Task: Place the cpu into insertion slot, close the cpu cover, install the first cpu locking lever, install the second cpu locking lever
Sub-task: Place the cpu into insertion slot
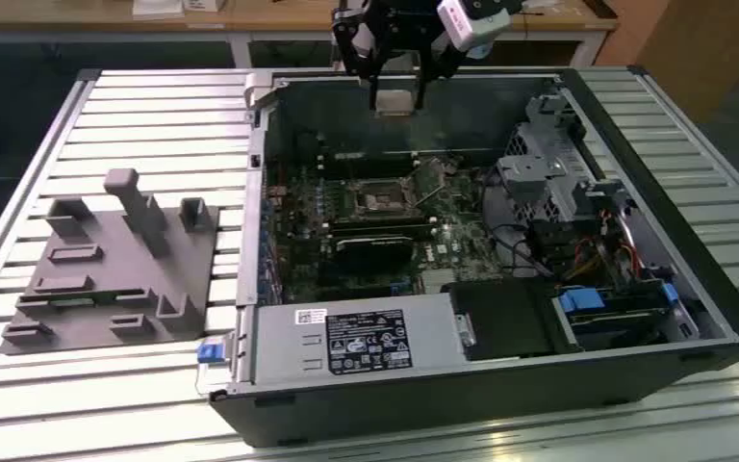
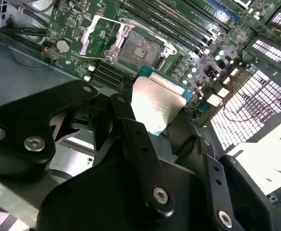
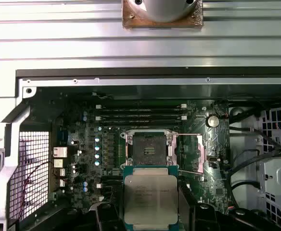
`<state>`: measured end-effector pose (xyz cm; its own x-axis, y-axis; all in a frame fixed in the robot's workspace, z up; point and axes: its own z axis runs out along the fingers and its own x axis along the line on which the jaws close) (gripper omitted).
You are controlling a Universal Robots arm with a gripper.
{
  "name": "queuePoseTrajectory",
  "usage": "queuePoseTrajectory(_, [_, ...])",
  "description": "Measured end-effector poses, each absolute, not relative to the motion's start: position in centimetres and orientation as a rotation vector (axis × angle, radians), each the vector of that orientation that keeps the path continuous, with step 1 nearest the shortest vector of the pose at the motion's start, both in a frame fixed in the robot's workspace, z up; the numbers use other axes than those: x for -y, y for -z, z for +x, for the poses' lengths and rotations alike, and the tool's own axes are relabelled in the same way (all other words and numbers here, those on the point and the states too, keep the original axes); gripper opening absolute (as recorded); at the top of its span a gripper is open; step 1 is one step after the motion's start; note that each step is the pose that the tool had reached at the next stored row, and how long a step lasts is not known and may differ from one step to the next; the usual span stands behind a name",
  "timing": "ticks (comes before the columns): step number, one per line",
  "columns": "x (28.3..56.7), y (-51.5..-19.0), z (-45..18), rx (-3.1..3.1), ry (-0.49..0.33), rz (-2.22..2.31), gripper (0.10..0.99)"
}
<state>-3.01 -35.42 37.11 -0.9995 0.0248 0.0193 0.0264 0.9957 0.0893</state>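
Observation:
The cpu [image 1: 395, 102], a flat square chip with a pale metal top, hangs above the motherboard of the open computer case, and my gripper [image 1: 396, 94] is shut on its two sides. In both wrist views the cpu [image 3: 151, 199] [image 2: 157, 103] sits between the black fingers [image 2: 131, 130]. The insertion slot [image 1: 376, 198] [image 3: 150, 147] [image 2: 141, 49] lies bare on the green motherboard, about straight below the chip. The cpu cover [image 2: 99, 36] stands swung open beside the slot. A thin locking lever [image 1: 439, 189] sticks up at the slot's side.
A grey moulded fixture [image 1: 107, 269] lies on the slatted metal table [image 1: 151, 106] at the exterior view's left. Inside the case are a power supply [image 1: 357, 342], a black card [image 1: 376, 247], a drive cage [image 1: 549, 173] with cables, and memory slots [image 3: 140, 113].

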Motion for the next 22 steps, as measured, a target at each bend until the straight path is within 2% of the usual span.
queuePoseTrajectory(22, [35.42, -36.27, -3.01, 3.12, 0.14, -0.04, 0.537])
